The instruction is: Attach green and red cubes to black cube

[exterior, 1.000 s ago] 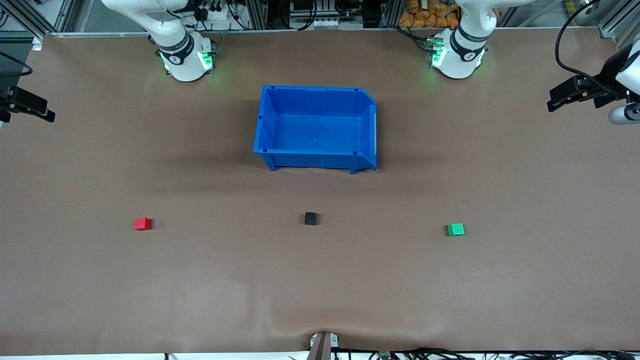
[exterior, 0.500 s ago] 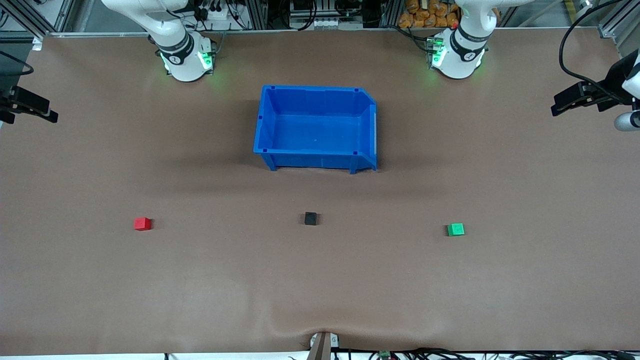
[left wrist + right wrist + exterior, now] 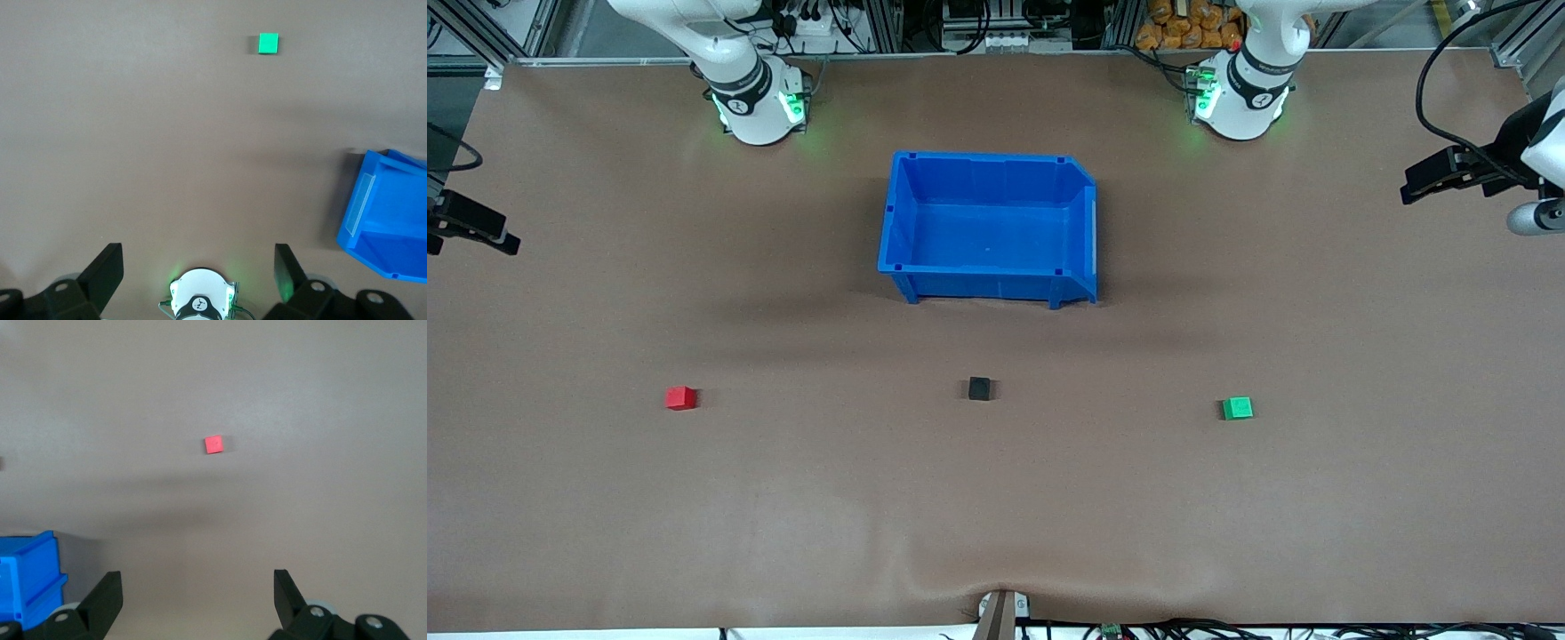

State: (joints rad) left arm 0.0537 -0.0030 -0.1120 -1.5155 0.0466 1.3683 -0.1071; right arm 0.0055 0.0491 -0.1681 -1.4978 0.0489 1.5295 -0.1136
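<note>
The black cube [image 3: 979,388] sits on the table, nearer to the front camera than the blue bin [image 3: 987,169]. The red cube [image 3: 680,397] lies toward the right arm's end and also shows in the right wrist view [image 3: 213,444]. The green cube [image 3: 1237,408] lies toward the left arm's end and also shows in the left wrist view [image 3: 268,43]. My left gripper [image 3: 1423,182] hangs open and empty high over its end of the table; its wrist view [image 3: 197,267] shows the wide gap. My right gripper [image 3: 480,233] hangs open and empty over its end [image 3: 197,590].
The blue bin stands empty at mid-table, between the arms' bases; a corner of it shows in each wrist view [image 3: 387,220] [image 3: 30,577]. The left arm's base [image 3: 200,303] shows between the left fingers. Brown table surface lies around the three cubes.
My right gripper has shifted a little toward the red cube's part of the table. My left gripper has barely moved. The cubes and bin have not moved.
</note>
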